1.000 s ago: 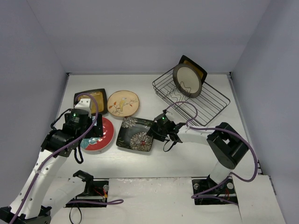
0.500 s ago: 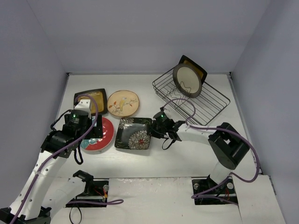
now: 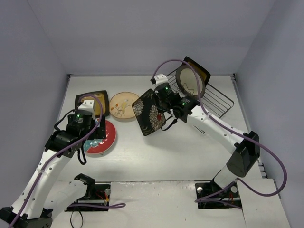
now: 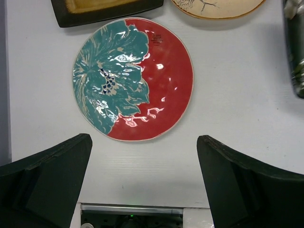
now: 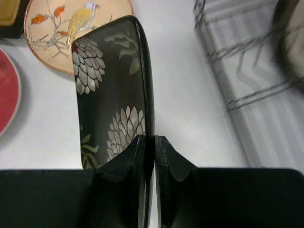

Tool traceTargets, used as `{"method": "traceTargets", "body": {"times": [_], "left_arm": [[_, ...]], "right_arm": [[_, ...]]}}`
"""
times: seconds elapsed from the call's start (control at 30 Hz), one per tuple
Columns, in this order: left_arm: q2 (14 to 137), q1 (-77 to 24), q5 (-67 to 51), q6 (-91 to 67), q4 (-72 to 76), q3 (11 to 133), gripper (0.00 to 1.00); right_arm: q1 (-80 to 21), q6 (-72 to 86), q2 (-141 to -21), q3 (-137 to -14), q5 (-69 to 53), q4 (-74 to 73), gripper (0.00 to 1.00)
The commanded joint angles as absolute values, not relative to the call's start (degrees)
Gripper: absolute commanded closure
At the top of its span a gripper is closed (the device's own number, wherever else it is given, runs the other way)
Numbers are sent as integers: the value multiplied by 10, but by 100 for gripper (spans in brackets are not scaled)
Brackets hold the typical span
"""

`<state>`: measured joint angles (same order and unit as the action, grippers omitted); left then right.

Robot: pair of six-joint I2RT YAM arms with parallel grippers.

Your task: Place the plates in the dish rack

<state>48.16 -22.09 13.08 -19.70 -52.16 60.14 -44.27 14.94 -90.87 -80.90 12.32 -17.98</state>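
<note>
Done so far: two plates stand on edge at the far end of the dish rack (image 3: 217, 101), the round cream plate (image 3: 191, 81) in front and a square amber plate (image 3: 200, 68) leaning just behind it.

In hand: the dark flowered plate (image 3: 148, 113) is held off the surface (image 3: 166, 152), tilted steeply on edge, between the loose plates and the near-left corner of the rack.

Right end effector (image 5: 149, 140): fingers pressed together on the rim of the dark flowered plate, one on each face. The wrist view shows the pinch near one short edge, with most of the plate hanging beyond the grip.

Left end effector (image 4: 144, 142): fingers spread wide and holding nothing, hovering above the red-teal plate (image 4: 133, 78).

Left to load: three plates lie flat at the left of the surface, namely the red-teal plate, the second amber plate (image 3: 100, 99) behind it, and the small beige plate (image 3: 121, 105) with a bird painted on it, just beside the amber one.

Tally, as I judge it: two of six racked, a third on its way, so somewhat under half done.

Room in the rack: the near wires look unoccupied, though I cannot make out the dividers clearly from here.

Likely next: carrying the dark plate over the rack and setting it into a free slot.
</note>
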Motion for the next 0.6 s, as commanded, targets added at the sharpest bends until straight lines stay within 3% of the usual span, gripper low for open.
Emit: {"method": "traceTargets", "body": {"times": [0.0,0.33,0.57], "left_arm": [[490,-223,129,-190,-489,618,3],[504,-223,135,-188,-487,627,3],[509,-223,152,-186,-485,629,3]], "right_arm": [[-440,-59,-861,-918,176,-118,100],[-387,-439,-882,-992,214,-1,100],[-313,-564,-919,-1056,192,39,100]]}}
